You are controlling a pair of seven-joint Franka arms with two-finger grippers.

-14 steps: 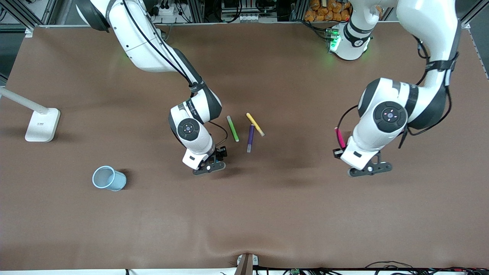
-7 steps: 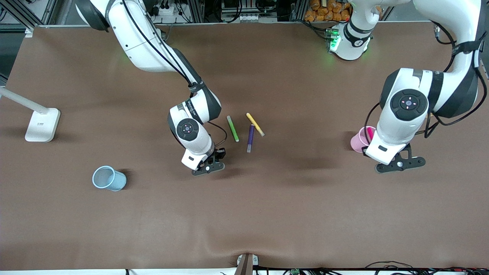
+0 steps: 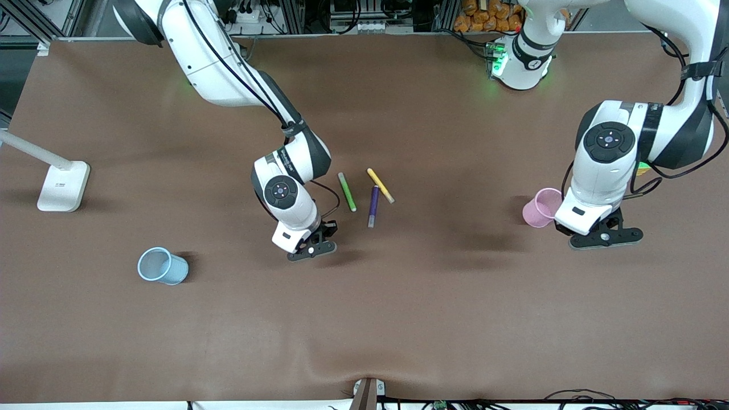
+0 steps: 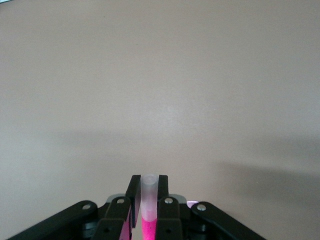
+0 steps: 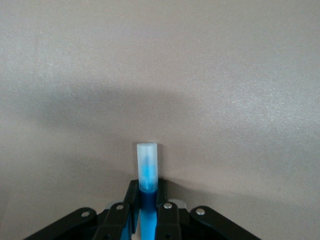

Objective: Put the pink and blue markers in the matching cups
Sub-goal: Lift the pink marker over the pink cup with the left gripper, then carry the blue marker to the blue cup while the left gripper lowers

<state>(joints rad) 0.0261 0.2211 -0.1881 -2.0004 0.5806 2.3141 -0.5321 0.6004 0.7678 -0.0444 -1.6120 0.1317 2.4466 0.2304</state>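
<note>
Two markers held: left gripper [image 3: 592, 229] clamps pink marker [image 4: 148, 212] beside pink cup [image 3: 541, 207] at frame right, right gripper [image 3: 319, 236] clamps blue marker [image 5: 147, 175] mid-frame, blue cup [image 3: 162, 266] lower left, so off-centre release risks tipping the light cups.

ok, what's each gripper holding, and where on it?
Left gripper: pink marker, pinched on its pale cap. Right gripper: blue marker, just below its pale cap.
</note>
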